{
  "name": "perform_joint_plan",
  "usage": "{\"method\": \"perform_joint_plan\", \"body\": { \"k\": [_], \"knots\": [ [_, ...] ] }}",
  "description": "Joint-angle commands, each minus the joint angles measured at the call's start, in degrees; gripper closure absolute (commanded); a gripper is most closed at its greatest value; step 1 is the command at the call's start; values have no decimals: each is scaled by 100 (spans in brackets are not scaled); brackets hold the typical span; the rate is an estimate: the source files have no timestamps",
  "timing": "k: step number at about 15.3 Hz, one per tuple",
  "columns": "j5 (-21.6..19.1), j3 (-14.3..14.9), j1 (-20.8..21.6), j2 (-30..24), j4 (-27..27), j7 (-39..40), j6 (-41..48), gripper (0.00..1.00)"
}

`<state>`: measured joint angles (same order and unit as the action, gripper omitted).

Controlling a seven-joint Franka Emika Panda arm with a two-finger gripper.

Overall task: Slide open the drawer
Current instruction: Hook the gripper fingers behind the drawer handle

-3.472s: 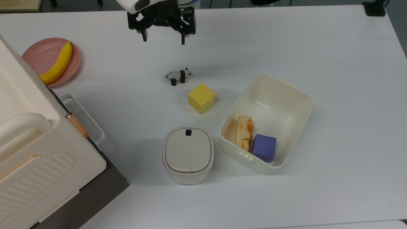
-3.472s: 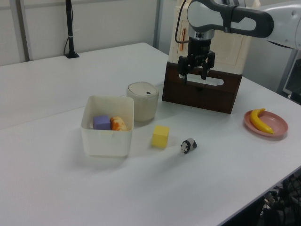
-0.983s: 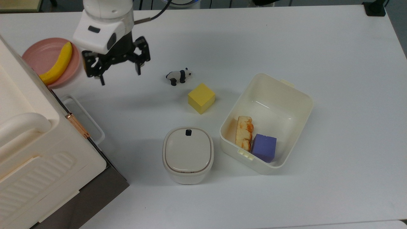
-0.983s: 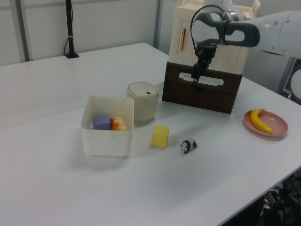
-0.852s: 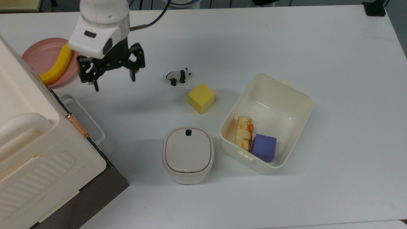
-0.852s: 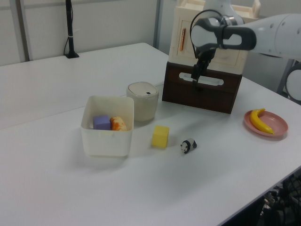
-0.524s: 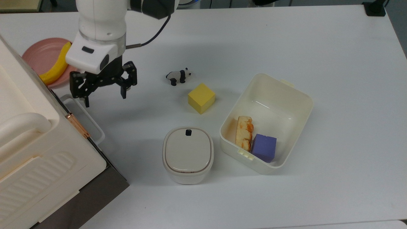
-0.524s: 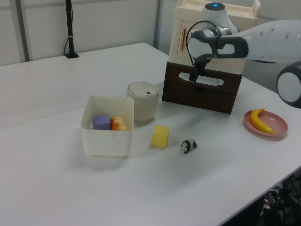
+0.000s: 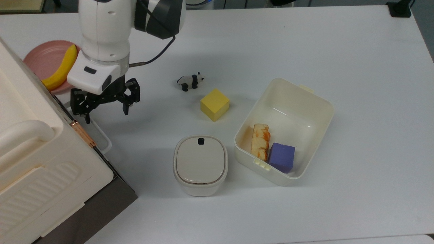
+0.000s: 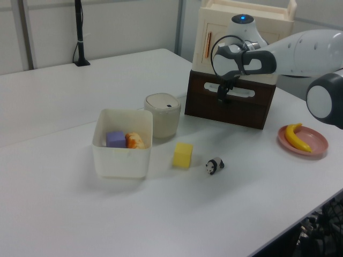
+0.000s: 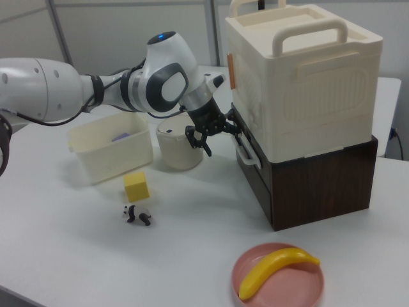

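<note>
My gripper (image 9: 104, 114) has moved from the far table edge to the drawer's white loop handle (image 9: 100, 135); jaws wide open, empty. Drawer (image 10: 230, 104) still closed; grasp comes next.

The arm (image 9: 105, 30) is glossy white with dark grey joints. A thin black cable (image 9: 159, 51) loops beside its black gripper (image 9: 105, 107). A blue light (image 11: 161, 36) glows on one joint.

The gripper (image 11: 215, 137) is hanging with its fingers spread just in front of the white loop handle (image 11: 246, 151) of the drawer (image 11: 252, 176), whose dark brown front is sitting flush under a cream cabinet (image 11: 303, 77). A banana (image 11: 276, 270) is lying on a pink plate (image 11: 277, 280) in the foreground, while a yellow cube (image 11: 137, 187) and a panda figure (image 11: 137, 215) are sitting on the table (image 11: 77, 249) toward the right view's left.
</note>
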<state>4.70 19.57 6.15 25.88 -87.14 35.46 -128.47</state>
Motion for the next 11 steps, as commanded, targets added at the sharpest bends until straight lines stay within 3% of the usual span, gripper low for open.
{"method": "perform_joint_plan", "body": {
  "k": [1,6,11],
  "knots": [
    [48,47,-8,84,57,40,-99,3],
    [13,47,88,-108,-100,49,41,3],
    [-5,-67,273,-311,-163,84,894,2]
  ]
}}
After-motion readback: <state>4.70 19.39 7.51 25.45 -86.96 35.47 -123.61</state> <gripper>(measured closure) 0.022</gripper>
